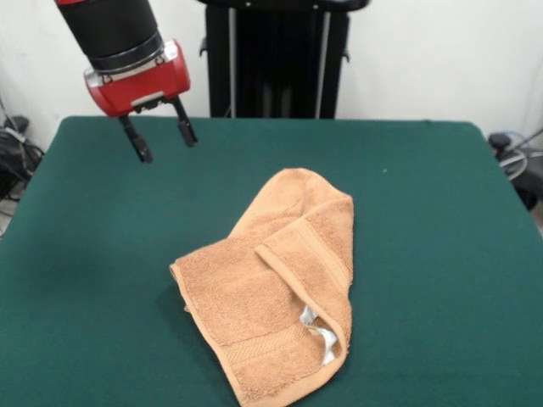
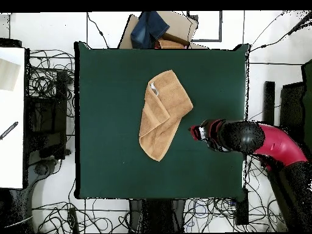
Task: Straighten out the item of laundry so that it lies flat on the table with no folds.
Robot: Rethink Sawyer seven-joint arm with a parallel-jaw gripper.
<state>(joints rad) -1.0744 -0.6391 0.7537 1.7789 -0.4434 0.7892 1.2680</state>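
Observation:
The item of laundry (image 1: 276, 292) is an orange-tan terry towel lying crumpled on the dark green table (image 1: 102, 254), with one long side folded over itself and a white label (image 1: 322, 335) showing at the near end. From overhead the towel (image 2: 162, 113) lies slanted near the table's (image 2: 109, 152) middle. My gripper (image 1: 161, 134) hangs in the air above the far left part of the table, well clear of the towel, its two black fingers (image 1: 137, 140) spread open with nothing between them. In the overhead view the gripper (image 2: 196, 132) sits just right of the towel's edge.
The black pedestal (image 1: 276, 59) rises behind the table's far edge. Cables and boxes (image 1: 17, 153) lie on the floor at both sides. Overhead, a cardboard box with blue cloth (image 2: 155, 29) sits beyond the table's top edge, and a white table (image 2: 12, 116) stands left.

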